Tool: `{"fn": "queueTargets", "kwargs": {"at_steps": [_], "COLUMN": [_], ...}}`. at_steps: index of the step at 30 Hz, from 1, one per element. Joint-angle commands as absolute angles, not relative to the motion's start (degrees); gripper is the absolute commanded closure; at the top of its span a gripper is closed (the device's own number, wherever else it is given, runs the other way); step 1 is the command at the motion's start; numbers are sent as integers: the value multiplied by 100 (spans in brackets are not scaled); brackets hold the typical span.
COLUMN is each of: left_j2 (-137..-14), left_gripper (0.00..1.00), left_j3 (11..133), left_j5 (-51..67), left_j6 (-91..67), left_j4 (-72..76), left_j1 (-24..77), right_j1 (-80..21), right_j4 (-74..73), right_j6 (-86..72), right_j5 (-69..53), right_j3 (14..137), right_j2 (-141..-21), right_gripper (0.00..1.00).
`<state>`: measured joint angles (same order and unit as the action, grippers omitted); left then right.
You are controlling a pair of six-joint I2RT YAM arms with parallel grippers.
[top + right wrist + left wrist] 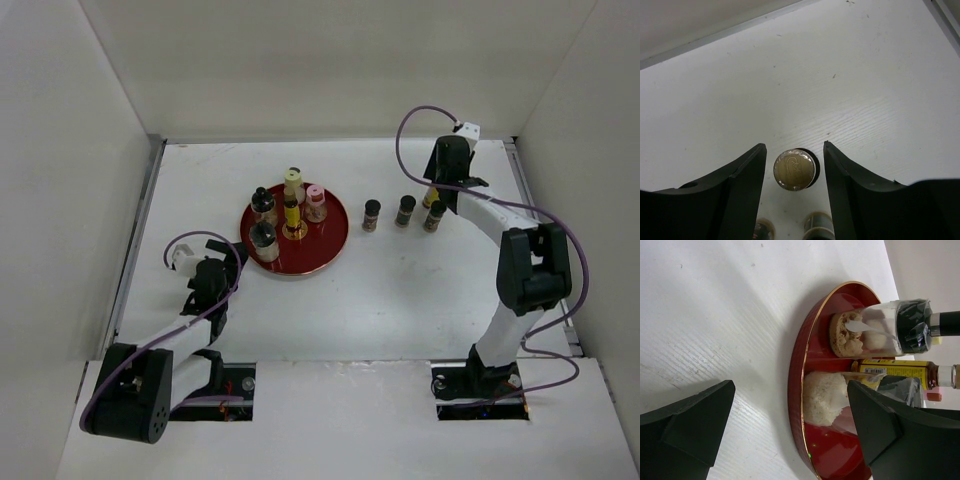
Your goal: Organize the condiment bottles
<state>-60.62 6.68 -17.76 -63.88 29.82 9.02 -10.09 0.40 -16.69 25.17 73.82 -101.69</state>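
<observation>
1. The right pincer (793,147) stood with its jaws apart. A brown-capped bottle (795,170) was upright between them with a gap on each side. Only its wrist view showed those gaps.
2. The left pincer (790,387) was spread wide and held nothing.
3. The red tray (815,345) lay straight ahead of the left pincer, its rim between the fingers.
4. Beyond the right pincer, bare table (850,75) ran open to the back wall's edge.
5. A white-powder jar (825,397) stood just inside the tray rim, partly hidden behind one left finger.
6. The overhead view showed a row of three dark-capped bottles (405,210) just beside the right pincer, on its tray side.
</observation>
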Motion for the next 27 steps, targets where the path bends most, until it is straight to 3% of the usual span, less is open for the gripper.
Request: {"fn": "queueTargets", "kwargs": {"at_steps": [1,4,9,11,20,27], "left_j2": [-6117,-6170,-6196,-6135,-6187,-6074], "left_gripper": [0,0,0,0,0,0], "left_j3": [712,712,712,712,729,677], "left_j5": [-1845,-1811,-1793,-1784,-1784,-1767], "left_j6": [-6407,-6442,-6442,-6434,-6416,-6442], "left_j4": [3269,3278,3305,3305,3305,3278], "left_j1": [918,927,936,936,953,892], "right_j1": [-980,-989,-989,-989,-1691,-2902], "right_j4": [26,-44,-79,148,1002,1028], "right_j6": [-1670,-1687,-1617,-1608,-1222,-1309], "right_j5": [2426,2434,2513,2697,2778,2505], "right_j3": [7655,7734,7813,7647,7242,7111], "right_j2": [-10300,-10380,-10310,-10012,-8395,-7796], "right_gripper": [46,52,75,80,83,83]}}
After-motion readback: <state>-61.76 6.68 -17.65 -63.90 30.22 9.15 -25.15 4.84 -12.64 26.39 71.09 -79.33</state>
